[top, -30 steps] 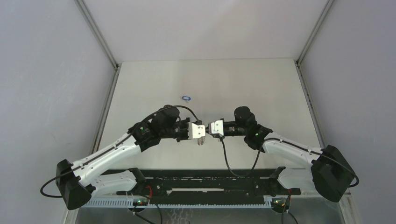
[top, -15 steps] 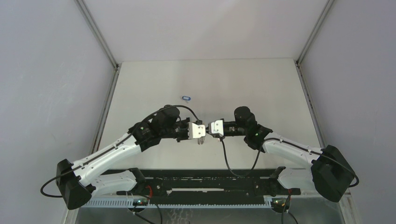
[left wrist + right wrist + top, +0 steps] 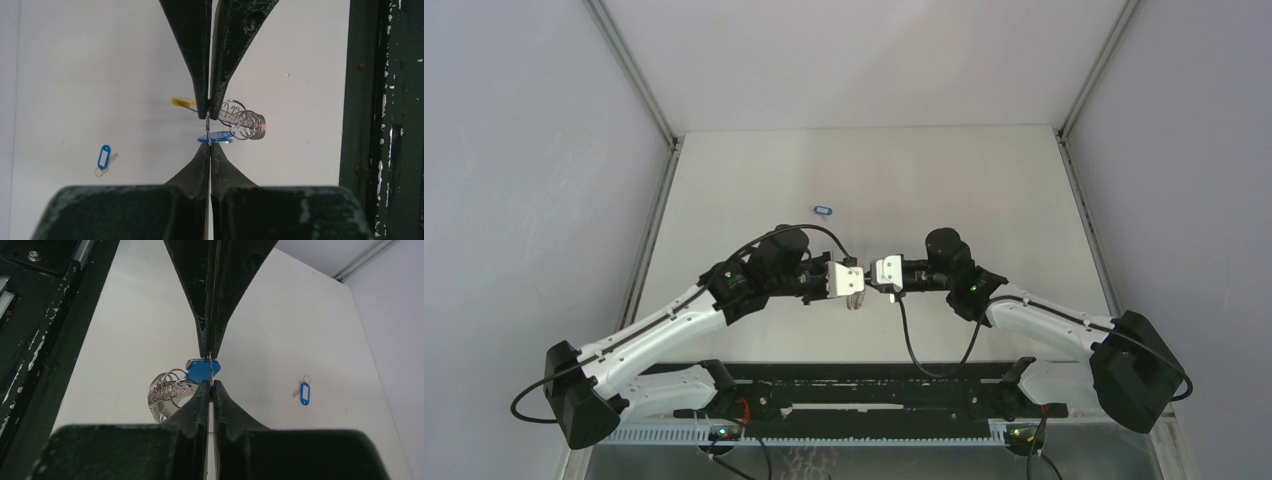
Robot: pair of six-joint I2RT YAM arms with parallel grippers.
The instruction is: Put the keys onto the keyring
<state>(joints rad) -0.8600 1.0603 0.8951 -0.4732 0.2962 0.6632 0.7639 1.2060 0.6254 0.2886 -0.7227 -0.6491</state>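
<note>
The right fingers are pressed together on the thin wire of the keyring (image 3: 244,123). Its silvery loops bunch on one side of the grip and its yellow piece (image 3: 182,102) sticks out on the other. The left fingers are also pressed together. They pinch the first key (image 3: 199,371) at the edge of its blue tag, just beside the keyring's loops; whether key and ring touch cannot be told.

Both arms stretch low from the near edge of the table (image 3: 984,180), elbows outward and forearms angled inward. Their wrists are level, so the two pairs of fingers point at each other, tips close with a small gap between them.

The second key (image 3: 824,210) lies flat on the table well apart from the keyring, on the far side of it from the arm bases. Its blue tag has a white label window, too small to read.
</note>
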